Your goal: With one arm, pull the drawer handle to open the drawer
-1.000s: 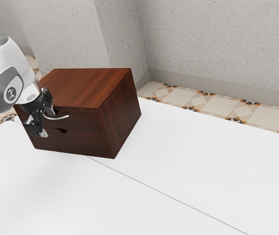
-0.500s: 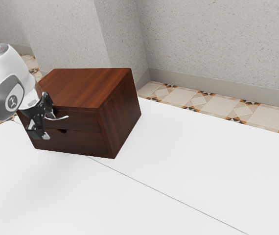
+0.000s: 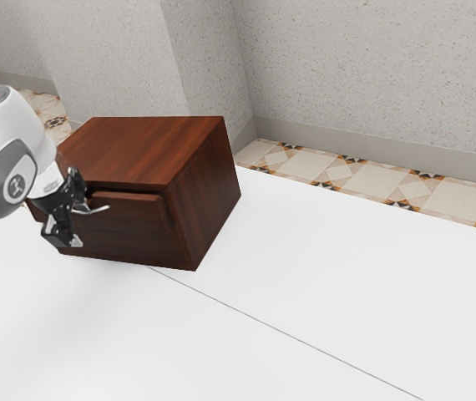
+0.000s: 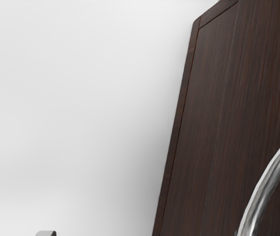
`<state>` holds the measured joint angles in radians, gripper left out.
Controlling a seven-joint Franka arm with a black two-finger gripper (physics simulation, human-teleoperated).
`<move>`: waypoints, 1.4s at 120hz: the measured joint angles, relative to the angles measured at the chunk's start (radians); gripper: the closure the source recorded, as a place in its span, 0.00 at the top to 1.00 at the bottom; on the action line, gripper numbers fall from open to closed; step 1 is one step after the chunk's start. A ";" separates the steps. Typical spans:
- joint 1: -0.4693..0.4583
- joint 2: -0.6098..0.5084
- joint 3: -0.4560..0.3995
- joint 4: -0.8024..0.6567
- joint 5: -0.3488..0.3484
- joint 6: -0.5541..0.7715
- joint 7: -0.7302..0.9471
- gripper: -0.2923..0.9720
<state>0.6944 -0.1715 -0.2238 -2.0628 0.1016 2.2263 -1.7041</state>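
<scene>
Drawer (image 3: 129,219), just one, stood slightly out of your single cabinet (image 3: 150,146); your gripper (image 3: 69,210) sat at its one handle (image 3: 96,207), fingers spread wide, clamping nothing.

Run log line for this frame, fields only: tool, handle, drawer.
tool: at handle | drawer: partly pulled out of cabinet | cabinet: on table

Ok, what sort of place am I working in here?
Likely a plain simulated indoor room: speckled grey walls, patterned tile floor, and a white table bearing a reddish-brown wooden drawer cabinet.
</scene>
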 joint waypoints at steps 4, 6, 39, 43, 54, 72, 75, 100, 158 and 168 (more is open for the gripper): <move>0.001 -0.008 0.000 -0.011 0.000 0.003 -0.002 0.55; 0.001 -0.012 0.000 -0.016 0.000 0.004 -0.003 0.55; 0.004 -0.083 0.000 -0.082 -0.005 0.020 -0.015 0.55; 0.002 -0.087 0.002 -0.091 -0.005 0.023 -0.016 0.55; 0.000 -0.101 0.011 -0.111 -0.003 0.028 -0.019 0.54; -0.003 -0.106 0.015 -0.118 -0.006 0.034 -0.023 0.54; -0.003 -0.106 0.015 -0.119 -0.007 0.035 -0.024 0.54; -0.002 -0.134 0.017 -0.147 -0.007 0.038 -0.028 0.54; 0.001 -0.217 0.016 -0.231 -0.032 0.051 -0.034 0.54; 0.000 -0.226 0.016 -0.239 -0.035 0.051 -0.035 0.54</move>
<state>0.6941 -0.3977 -0.2078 -2.3017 0.0668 2.2778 -1.7391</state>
